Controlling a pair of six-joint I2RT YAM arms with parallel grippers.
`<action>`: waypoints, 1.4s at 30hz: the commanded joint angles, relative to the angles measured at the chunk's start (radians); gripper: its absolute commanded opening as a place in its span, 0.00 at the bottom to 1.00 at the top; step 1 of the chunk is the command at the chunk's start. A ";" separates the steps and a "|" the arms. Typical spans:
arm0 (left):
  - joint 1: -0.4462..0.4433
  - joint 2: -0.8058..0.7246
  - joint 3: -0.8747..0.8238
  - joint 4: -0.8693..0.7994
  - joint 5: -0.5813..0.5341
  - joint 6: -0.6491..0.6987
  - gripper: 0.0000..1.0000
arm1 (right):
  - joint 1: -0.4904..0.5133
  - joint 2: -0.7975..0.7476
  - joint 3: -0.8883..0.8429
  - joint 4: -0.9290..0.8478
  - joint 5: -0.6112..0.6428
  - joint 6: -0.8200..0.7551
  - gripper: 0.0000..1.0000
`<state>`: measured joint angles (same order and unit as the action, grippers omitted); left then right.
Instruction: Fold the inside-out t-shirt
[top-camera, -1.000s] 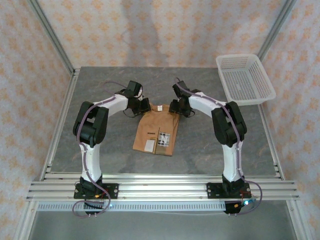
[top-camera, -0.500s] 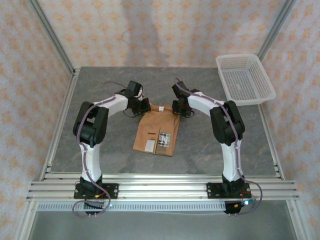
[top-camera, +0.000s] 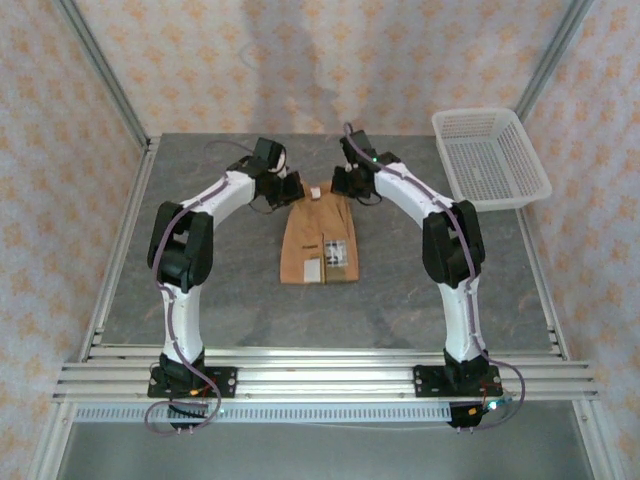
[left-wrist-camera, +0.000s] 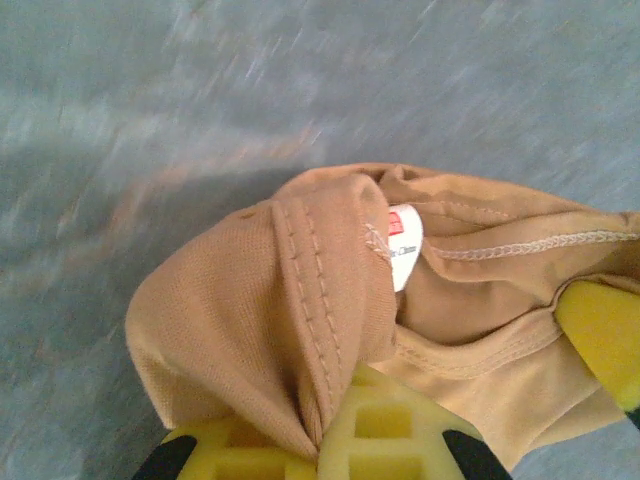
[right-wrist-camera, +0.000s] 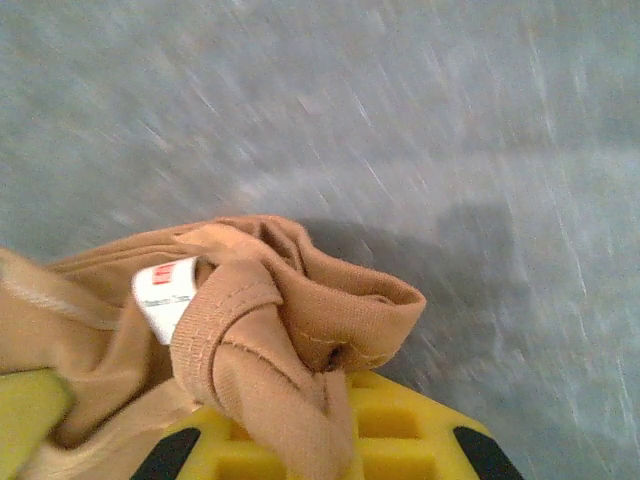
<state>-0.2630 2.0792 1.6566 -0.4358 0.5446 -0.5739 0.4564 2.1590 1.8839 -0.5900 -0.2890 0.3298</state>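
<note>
The inside-out t-shirt (top-camera: 318, 240), caramel fabric folded into a narrow shape with white labels (top-camera: 333, 255) on top, lies mid-table. My left gripper (top-camera: 290, 190) is shut on its far left corner, and my right gripper (top-camera: 346, 186) is shut on its far right corner. In the left wrist view the yellow fingers (left-wrist-camera: 420, 430) pinch a stitched fold of the shirt (left-wrist-camera: 250, 320), with a small white neck tag (left-wrist-camera: 403, 245) just beyond. In the right wrist view the yellow fingers (right-wrist-camera: 400, 425) clamp a bunched seam of the shirt (right-wrist-camera: 290, 330) beside the same tag (right-wrist-camera: 165, 295).
A white mesh basket (top-camera: 490, 158) sits at the far right corner of the grey table (top-camera: 200, 290). Patterned walls and metal posts enclose the table. The other gripper's yellow finger shows at the edge of each wrist view.
The right gripper has shut on the shirt's far right corner. Both grippers moved toward the far side, dragging the shirt away from the arms and straightening it.
</note>
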 joint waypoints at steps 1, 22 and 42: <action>0.038 0.031 0.183 -0.072 0.019 0.021 0.00 | -0.036 0.030 0.187 -0.025 -0.020 -0.035 0.00; -0.070 -0.610 -0.913 0.629 -0.136 -0.049 0.00 | 0.046 -0.454 -0.849 0.761 -0.347 0.190 0.00; 0.037 -0.556 -0.791 0.361 -0.337 0.065 0.00 | 0.081 -0.185 -0.407 0.425 -0.189 0.073 0.01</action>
<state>-0.2722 1.4597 0.8169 -0.0139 0.2501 -0.5598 0.5476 1.8771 1.3891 -0.0525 -0.5335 0.4549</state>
